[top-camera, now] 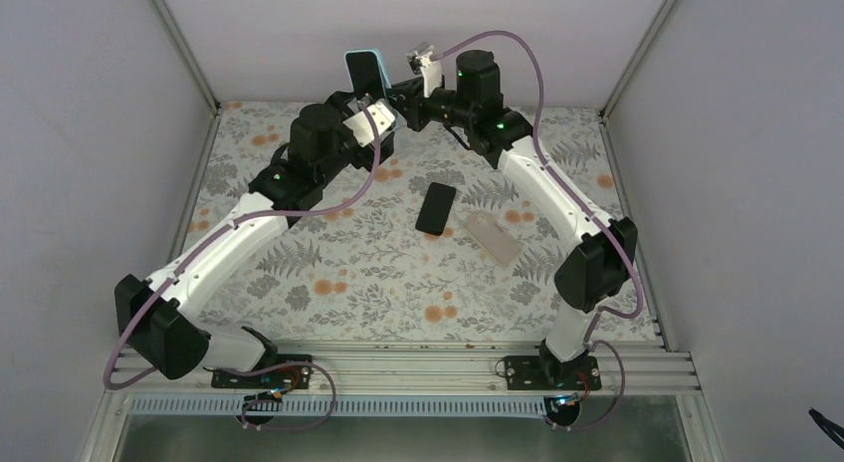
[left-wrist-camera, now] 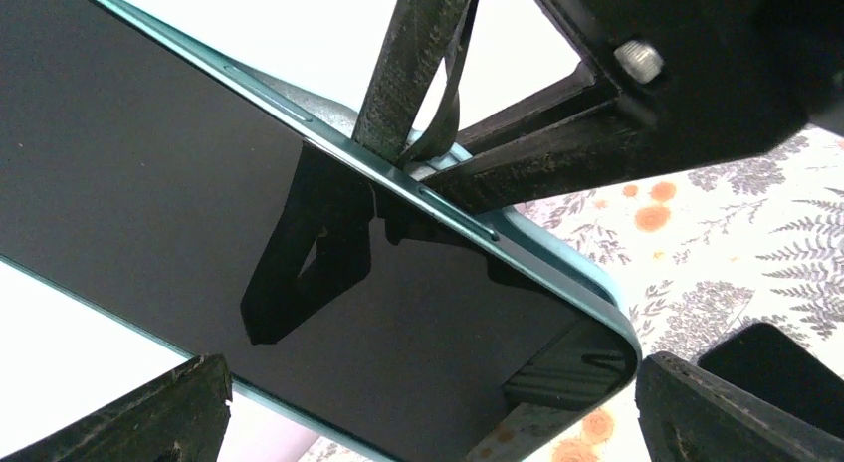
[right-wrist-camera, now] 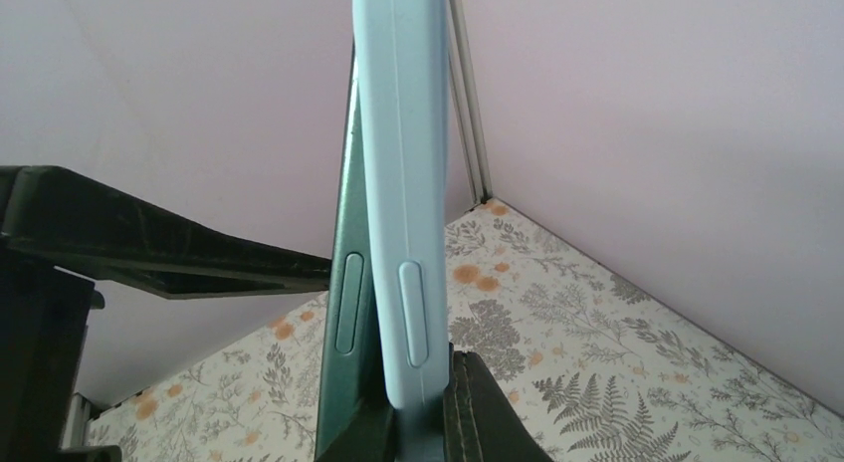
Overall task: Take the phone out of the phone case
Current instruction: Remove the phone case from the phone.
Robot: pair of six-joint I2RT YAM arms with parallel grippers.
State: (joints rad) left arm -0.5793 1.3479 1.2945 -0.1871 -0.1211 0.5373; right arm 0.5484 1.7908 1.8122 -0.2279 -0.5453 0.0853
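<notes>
A phone in a light blue case (top-camera: 364, 72) is held upright in the air at the back of the table. In the left wrist view its dark screen (left-wrist-camera: 199, 183) fills the frame. My left gripper (top-camera: 382, 117) is open across the phone's width, one finger (left-wrist-camera: 149, 412) on either side of its lower end. In the right wrist view the dark green phone edge (right-wrist-camera: 343, 313) stands apart from the case (right-wrist-camera: 403, 183) near the bottom. My right gripper (right-wrist-camera: 423, 432) is shut on the case's wall there, and it also shows in the top view (top-camera: 403, 92).
A second black phone (top-camera: 435, 208) and a beige case (top-camera: 490, 237) lie flat on the floral table (top-camera: 378, 273) in front of the grippers. White walls (top-camera: 90, 133) and metal posts enclose the back and sides.
</notes>
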